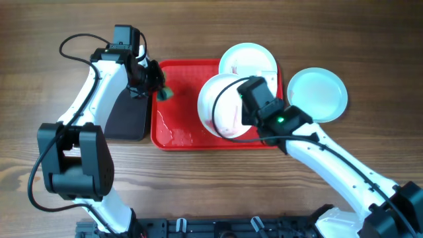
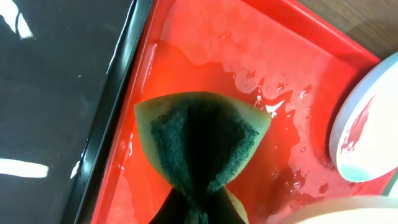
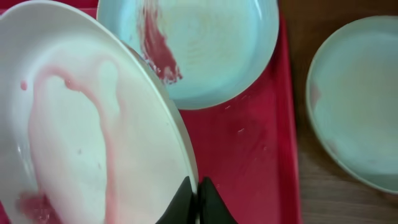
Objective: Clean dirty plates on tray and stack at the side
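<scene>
The right claw (image 3: 196, 196) held tight on the rim of the tilted white plate (image 3: 81, 137), above the red tray (image 3: 261, 143). A streaked blue plate (image 3: 211, 43) lay just ahead of it. The left claw (image 1: 155, 84) squeezed a green sponge (image 2: 202, 134).

So the tray (image 1: 173, 135) is sitting mid-table with the small tray (image 1: 125, 116) lying right against its left side. At its far right corner one plate (image 1: 248, 58) is lying. The second plate (image 1: 221, 106) is hanging tilted over the tray's right half, pinched at the rim by the right gripper (image 3: 196, 202). The third plate (image 1: 318, 94) is sitting on the table (image 1: 370, 39), just right of the tray. The left gripper (image 1: 157, 89) is holding the sponge (image 2: 202, 140) over the tray's left edge.
</scene>
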Controlling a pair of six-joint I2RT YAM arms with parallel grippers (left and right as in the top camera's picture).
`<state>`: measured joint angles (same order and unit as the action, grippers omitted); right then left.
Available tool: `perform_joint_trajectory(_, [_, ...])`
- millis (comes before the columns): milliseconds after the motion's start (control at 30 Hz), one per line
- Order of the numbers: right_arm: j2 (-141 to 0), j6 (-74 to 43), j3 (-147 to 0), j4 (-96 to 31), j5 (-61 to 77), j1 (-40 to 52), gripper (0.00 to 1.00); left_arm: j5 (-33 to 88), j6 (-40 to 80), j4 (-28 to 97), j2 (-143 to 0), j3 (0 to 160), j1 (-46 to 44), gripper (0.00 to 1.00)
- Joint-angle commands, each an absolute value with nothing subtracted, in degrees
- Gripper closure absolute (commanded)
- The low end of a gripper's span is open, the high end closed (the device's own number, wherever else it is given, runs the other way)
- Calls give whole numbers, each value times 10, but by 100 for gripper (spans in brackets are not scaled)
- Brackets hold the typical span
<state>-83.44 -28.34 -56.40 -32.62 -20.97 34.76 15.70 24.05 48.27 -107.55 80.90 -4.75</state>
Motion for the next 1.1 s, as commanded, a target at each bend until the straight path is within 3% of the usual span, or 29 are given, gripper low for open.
perform_joint_trajectory(0, [-818,-254,-570,-327,-368,392,96,153,229,487,-1058,817,-48,96])
perform_joint_trajectory(367, [-818,-209,-570,-305,-617,509,96,153,229,487,-1058,817,-48,96])
perform_joint_trajectory(667, [-819,-9,-570,-132,-816,608,96,153,229,487,-1058,817,-48,96])
perform_joint_trajectory(867, [-819,-8,-565,-115,-800,622,96,153,229,487,-1058,817,-48,96])
perform_joint_trajectory(1067, [-820,-181,-549,-205,-645,612,96,153,229,488,-1058,817,-48,96])
